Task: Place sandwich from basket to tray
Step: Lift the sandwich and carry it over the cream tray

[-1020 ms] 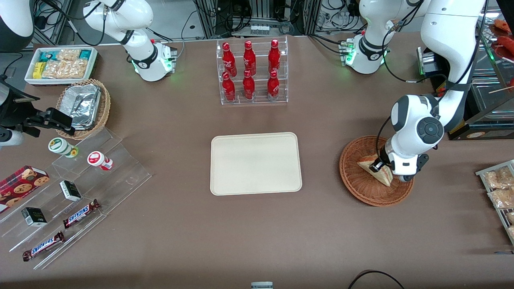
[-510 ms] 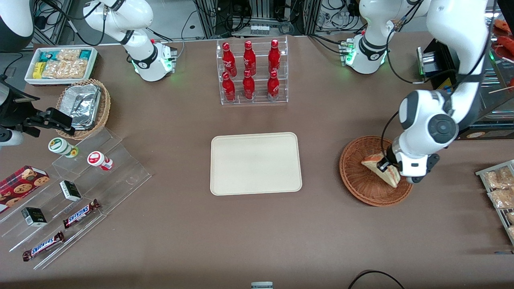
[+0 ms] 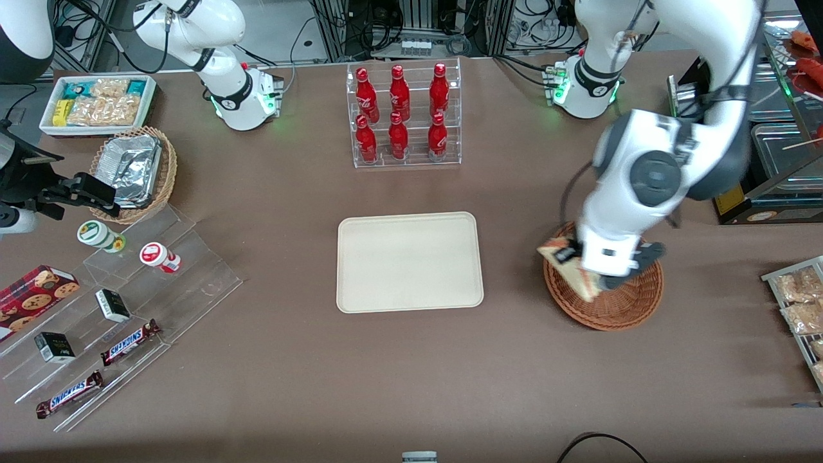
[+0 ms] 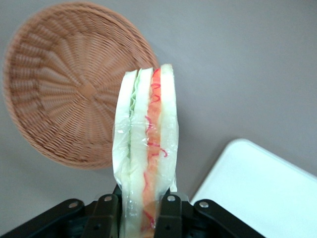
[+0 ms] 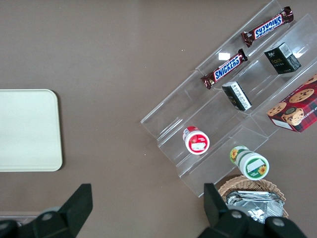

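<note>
Above the basket (image 3: 604, 302), the tool (image 4: 138, 208) grips the sandwich (image 4: 146, 163), fillings clearest wrist-side.

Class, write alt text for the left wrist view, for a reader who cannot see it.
The gripper holds the clear-wrapped sandwich on edge between its fingers, lifted above the table. Below it sit the empty round wicker basket and a corner of the cream tray.

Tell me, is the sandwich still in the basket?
Out. The gripper holds the sandwich lifted above the empty basket.
</note>
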